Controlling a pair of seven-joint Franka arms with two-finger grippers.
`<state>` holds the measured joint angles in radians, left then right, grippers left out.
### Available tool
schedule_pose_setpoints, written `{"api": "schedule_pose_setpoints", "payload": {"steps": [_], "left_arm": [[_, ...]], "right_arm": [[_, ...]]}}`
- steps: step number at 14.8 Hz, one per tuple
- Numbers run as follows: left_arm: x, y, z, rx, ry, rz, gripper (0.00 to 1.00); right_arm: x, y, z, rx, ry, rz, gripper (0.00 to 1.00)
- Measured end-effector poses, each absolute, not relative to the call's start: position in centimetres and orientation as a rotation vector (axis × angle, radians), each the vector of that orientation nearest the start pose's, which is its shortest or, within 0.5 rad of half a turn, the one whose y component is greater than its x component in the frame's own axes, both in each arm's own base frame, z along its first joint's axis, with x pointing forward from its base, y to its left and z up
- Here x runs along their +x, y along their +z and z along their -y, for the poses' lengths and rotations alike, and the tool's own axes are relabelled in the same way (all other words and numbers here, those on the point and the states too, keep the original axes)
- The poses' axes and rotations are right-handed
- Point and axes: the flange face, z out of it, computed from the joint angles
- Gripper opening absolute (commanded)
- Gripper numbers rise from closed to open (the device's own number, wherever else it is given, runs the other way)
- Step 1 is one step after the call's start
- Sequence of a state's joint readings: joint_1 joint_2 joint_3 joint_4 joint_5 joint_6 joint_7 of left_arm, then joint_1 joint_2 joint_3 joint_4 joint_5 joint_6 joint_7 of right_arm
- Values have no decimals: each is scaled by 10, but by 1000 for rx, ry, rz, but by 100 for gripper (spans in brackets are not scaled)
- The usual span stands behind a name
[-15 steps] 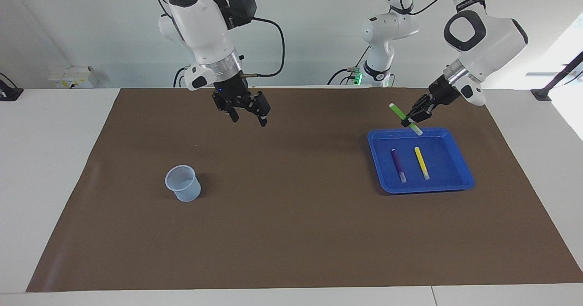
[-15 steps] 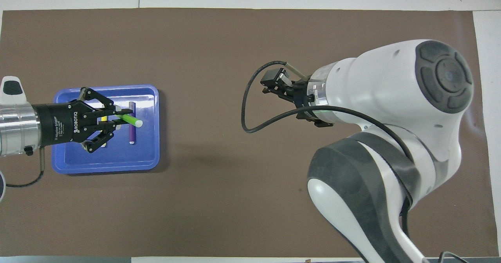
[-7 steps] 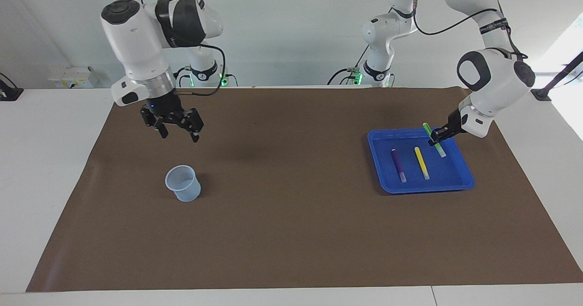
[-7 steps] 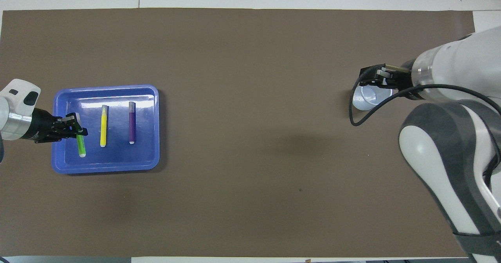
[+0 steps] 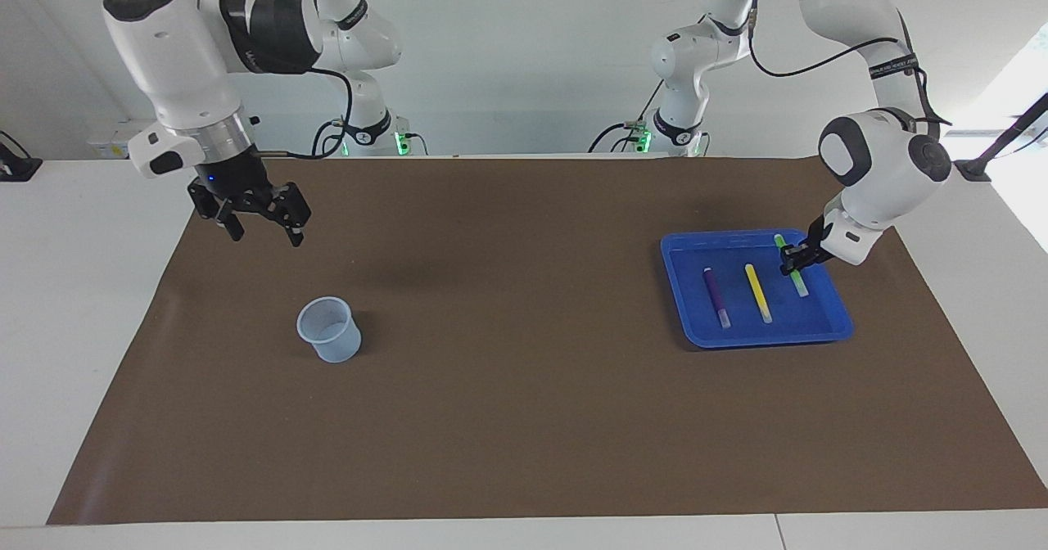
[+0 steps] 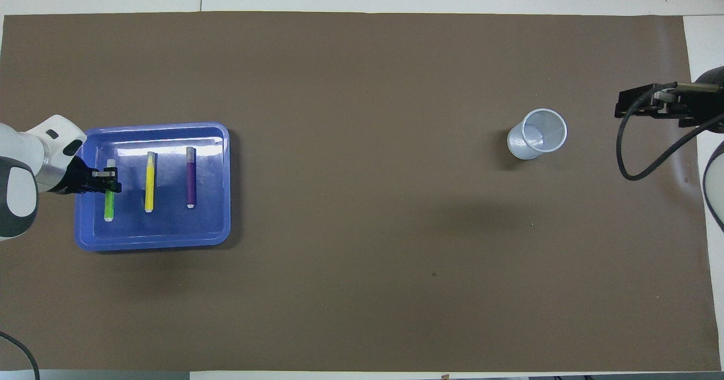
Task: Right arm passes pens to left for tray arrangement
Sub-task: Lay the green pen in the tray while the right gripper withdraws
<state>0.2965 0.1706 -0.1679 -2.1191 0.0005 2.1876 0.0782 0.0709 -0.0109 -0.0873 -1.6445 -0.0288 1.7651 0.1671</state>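
The green pen (image 5: 791, 267) is held in the narrow grip of the left gripper (image 5: 791, 260), low inside the blue tray (image 5: 766, 335). Whether the pen is already lying on the tray floor cannot be told. The yellow pen (image 5: 757, 292) and the purple pen (image 5: 715, 296) are laid flat in the tray beside it, side by side, with gaps between them.

A few things could go wrong. If the pen is let go while tilted, it could be rolled into the yellow pen and the neat row would be spoiled. If the fingers are lifted before they are opened enough, the pen could be dragged up and dropped crooked. The green pen is placed close to the tray rim at the left arm's end, so the rim could be bumped by the gripper and the tray could be pushed.

Plenty of open room is seen on the brown mat (image 5: 524, 419) between the tray and the cup (image 5: 328, 331). The right gripper (image 5: 260, 224) is held in the air with its fingers wide and nothing in them, over the mat near its edge at the right arm's end. It waits well apart from the tray.
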Motion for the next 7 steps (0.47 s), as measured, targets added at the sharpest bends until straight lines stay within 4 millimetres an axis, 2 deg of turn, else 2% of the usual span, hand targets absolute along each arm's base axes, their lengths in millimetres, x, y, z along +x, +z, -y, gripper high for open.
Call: {"api": "schedule_pose_setpoints", "payload": {"steps": [2, 3, 4, 7], "left_arm": [[553, 316, -73, -3178, 150, 57, 0], [553, 312, -73, -3180, 152, 45, 96], [554, 311, -73, -3180, 152, 29, 100], [557, 315, -72, -3181, 137, -38, 100]], "right_arm": [[565, 625, 13, -3143, -193, -285, 100], [563, 629, 13, -3150, -175, -286, 100], [561, 632, 13, -3158, -152, -286, 100], [558, 633, 11, -3167, -112, -279, 100]]}}
